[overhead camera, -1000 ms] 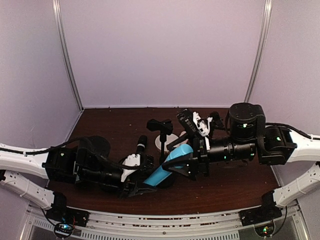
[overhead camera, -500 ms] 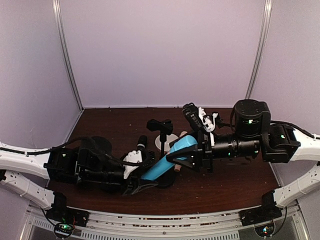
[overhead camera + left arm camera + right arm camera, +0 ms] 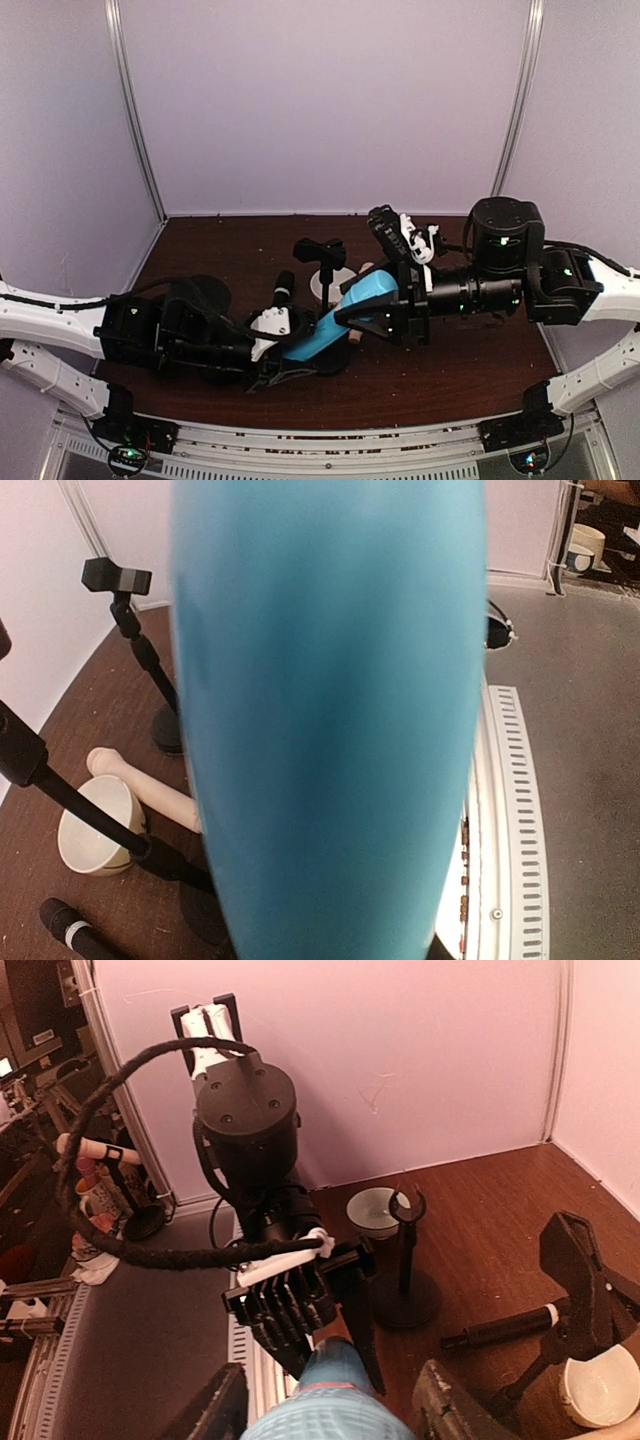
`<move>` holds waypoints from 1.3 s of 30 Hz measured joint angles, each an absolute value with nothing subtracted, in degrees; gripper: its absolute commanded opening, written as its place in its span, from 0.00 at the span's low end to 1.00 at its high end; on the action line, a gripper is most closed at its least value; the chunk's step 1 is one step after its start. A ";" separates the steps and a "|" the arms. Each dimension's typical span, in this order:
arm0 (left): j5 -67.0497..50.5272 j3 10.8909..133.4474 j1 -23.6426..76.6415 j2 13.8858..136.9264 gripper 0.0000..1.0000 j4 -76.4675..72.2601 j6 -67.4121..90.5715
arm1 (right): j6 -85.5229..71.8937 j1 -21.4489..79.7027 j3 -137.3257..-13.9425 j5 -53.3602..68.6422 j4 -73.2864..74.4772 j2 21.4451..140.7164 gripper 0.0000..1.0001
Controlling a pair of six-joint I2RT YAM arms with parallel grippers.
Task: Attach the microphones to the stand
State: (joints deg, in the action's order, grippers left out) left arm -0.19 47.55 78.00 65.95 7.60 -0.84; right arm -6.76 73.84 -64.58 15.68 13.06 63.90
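The left gripper (image 3: 287,368) clamps the near, lower end of the slim light blue stick microphone (image 3: 345,322), which slants up off the dark brown wooden table (image 3: 220,250). Beyond it the slim black stick microphone (image 3: 283,288) lies flat, left of the black clip-topped stand (image 3: 321,252). The right gripper (image 3: 378,308) is closed around the blue microphone's upper end.

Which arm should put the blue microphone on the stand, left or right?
Probably right: the right pincer grips the blue microphone nearest the stand's clip; the left pincer holds the lower end.
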 measured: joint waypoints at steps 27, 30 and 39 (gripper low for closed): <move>2.57 39.53 74.17 47.16 0.00 7.64 4.03 | -7.97 51.24 -63.07 23.03 10.48 67.53 0.75; 2.39 39.53 74.15 47.57 0.00 7.60 4.12 | -8.19 51.24 -62.61 23.35 10.24 65.78 0.75; 3.18 38.85 74.06 47.66 0.00 6.24 4.36 | -11.73 51.22 -56.90 23.77 5.65 56.38 0.82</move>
